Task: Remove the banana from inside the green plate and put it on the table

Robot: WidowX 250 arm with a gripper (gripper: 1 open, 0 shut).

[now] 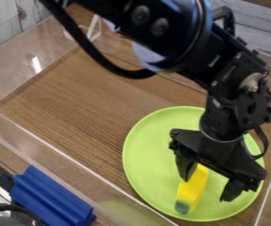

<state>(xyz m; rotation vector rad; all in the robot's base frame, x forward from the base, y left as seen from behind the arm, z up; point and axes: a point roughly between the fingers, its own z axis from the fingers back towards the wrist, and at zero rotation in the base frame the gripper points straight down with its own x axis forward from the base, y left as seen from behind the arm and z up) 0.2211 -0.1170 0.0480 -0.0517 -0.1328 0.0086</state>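
Note:
A small yellow banana [191,192] with a dark greenish tip lies inside the lime-green plate [149,150], near the plate's front rim. My black gripper [209,181] hangs straight over it, open, one finger on each side of the banana's upper end. I cannot tell whether the fingers touch the fruit. The plate rests on the brown wood-grain table [90,97] at the right side. The arm hides the plate's right portion.
A blue block [49,201] lies at the front left by the clear acrylic wall [19,146]. More clear walls edge the table at the back left. Bare wood stretches left of the plate.

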